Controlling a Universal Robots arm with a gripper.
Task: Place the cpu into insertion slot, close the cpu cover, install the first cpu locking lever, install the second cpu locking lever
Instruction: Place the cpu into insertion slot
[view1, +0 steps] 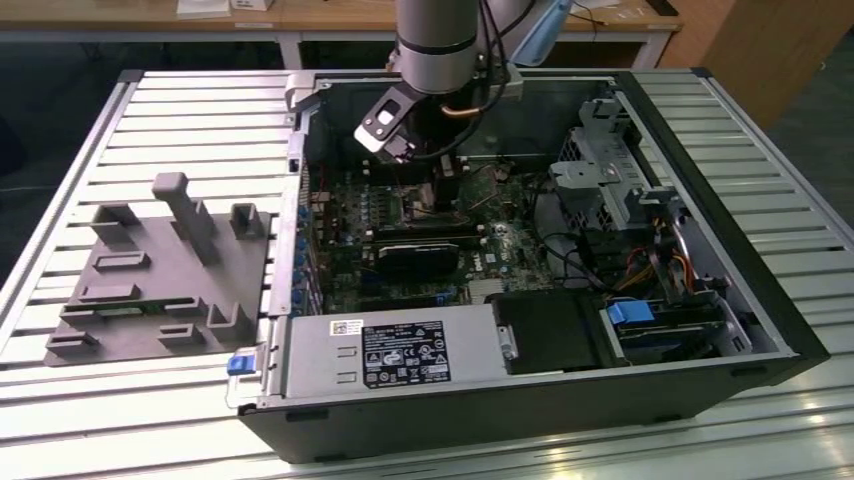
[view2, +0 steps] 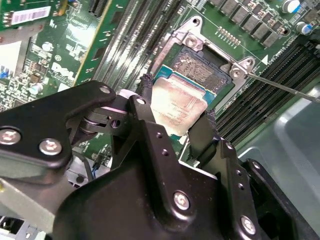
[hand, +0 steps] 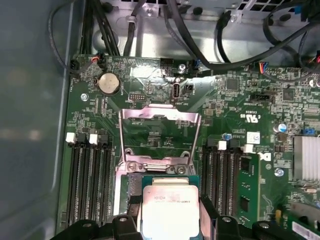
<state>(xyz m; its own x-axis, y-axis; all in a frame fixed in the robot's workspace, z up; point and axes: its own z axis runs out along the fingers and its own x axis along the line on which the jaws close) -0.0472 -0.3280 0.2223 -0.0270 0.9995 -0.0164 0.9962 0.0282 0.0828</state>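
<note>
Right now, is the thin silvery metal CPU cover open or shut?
Open: the silvery frame cover lies swung back from the dark square socket.

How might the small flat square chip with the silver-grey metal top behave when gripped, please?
The silver-grey square chip looks stiff: a flat plate, unlikely to bend. Thin and small, probably light. Held by its edges between the black fingers, it could slip.

The cpu (view2: 177, 107), a flat square chip with a smeared silver-grey top, is clamped in the pincer (view2: 176, 112) and partly covers the insertion slot (view2: 200, 67). The slot is a dark square socket with a silvery rim, at the exterior view's upper centre. The cpu cover (hand: 160, 115), a thin silvery windowed frame, is swung open beyond the slot.
</note>
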